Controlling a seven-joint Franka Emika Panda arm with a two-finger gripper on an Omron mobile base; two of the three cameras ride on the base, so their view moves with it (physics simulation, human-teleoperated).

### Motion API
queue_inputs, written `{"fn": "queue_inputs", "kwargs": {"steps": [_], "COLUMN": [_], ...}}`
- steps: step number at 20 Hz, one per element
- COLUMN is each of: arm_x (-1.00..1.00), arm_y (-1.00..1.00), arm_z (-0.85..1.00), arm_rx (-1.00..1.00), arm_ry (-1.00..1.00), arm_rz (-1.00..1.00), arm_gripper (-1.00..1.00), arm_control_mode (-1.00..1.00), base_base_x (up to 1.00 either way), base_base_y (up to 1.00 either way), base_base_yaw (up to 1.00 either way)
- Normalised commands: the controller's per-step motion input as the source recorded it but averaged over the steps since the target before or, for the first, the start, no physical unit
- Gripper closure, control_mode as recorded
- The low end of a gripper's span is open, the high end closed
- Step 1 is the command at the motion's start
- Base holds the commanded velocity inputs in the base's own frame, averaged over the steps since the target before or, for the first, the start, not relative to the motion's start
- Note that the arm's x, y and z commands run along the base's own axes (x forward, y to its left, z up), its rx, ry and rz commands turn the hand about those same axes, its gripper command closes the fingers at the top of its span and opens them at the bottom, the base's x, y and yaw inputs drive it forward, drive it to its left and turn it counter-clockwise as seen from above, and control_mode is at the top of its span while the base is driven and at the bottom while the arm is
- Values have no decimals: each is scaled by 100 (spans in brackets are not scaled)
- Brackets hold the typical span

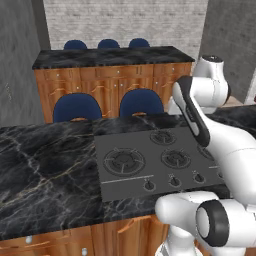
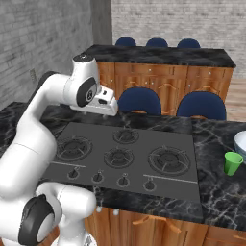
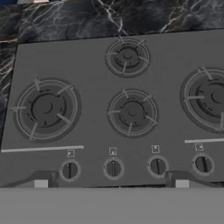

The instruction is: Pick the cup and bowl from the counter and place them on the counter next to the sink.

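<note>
At centre left of the right base view, the tool [image 2: 102,109] hung wide open and empty over the stovetop [image 2: 127,156]. The cup [image 2: 232,163] stood at far right on the worktop [image 2: 218,190], beside the bowl [image 2: 240,142]; reaching it probably needed a long rightward swing, then a descent around its rim.

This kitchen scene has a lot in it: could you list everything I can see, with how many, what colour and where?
cup: one, bright green, upright on the counter right of the stovetop
bowl: one, white, at the right edge just behind the cup, partly cut off
stovetop: one, dark grey, four burners, four knobs along its front, set into the near counter
counter: black marble with pale veins, wooden cabinet fronts
far counter: one, same marble and wood, behind
chairs: six, blue; three behind the near counter, three behind the far one
walls: grey brick
arm: one, white, over the stovetop
gripper: open, above the stovetop's knobs
</note>
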Motion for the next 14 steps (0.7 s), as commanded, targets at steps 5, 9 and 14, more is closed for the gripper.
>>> {"fn": "queue_inputs", "kwargs": {"steps": [5, 9, 14], "arm_x": [0, 0, 5], "arm_y": [-86, -93, -100], "arm_z": [0, 0, 0], "arm_rx": [-2, -1, 0], "arm_ry": [8, 6, 9], "arm_rz": [-2, -4, -5], "arm_gripper": [-100, -100, -100], "arm_control_mode": [-100, -100, -100], "base_base_x": [0, 0, 0], "base_base_y": [0, 0, 0], "base_base_yaw": [0, 0, 0]}}
